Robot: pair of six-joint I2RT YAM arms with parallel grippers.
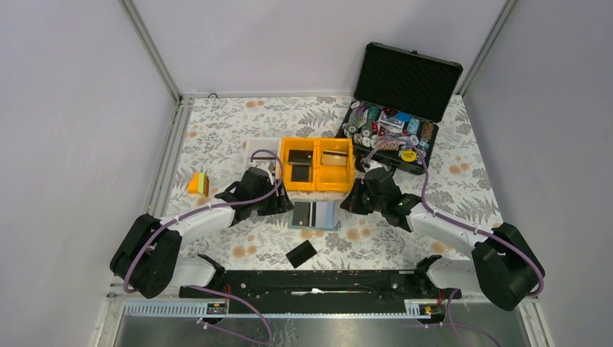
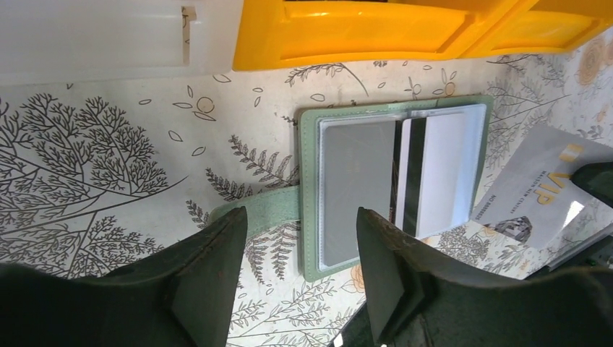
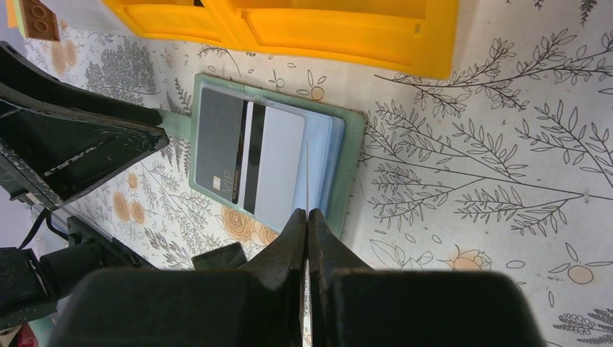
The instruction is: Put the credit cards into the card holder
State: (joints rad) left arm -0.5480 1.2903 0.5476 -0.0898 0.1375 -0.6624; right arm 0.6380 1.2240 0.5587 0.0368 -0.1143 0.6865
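Observation:
The sage-green card holder (image 1: 313, 215) lies open in front of the yellow bin, with a grey card and a striped card (image 2: 407, 177) in its clear pockets. My left gripper (image 2: 296, 271) is open just left of the holder (image 2: 311, 195), its fingers either side of the green strap (image 2: 256, 211). My right gripper (image 3: 307, 217) is shut on a silvery VIP credit card (image 2: 538, 189). The right wrist view shows this card edge-on (image 3: 307, 173), standing over the holder's (image 3: 353, 144) right side. A black card (image 1: 301, 254) lies on the table nearer the arms. More cards (image 1: 298, 165) sit in the bin.
The yellow bin (image 1: 318, 186) stands just behind the holder, with a white bin (image 1: 256, 147) to its left. An open black case of poker chips (image 1: 394, 108) is at the back right. A small orange-and-green block (image 1: 197, 183) sits on the left.

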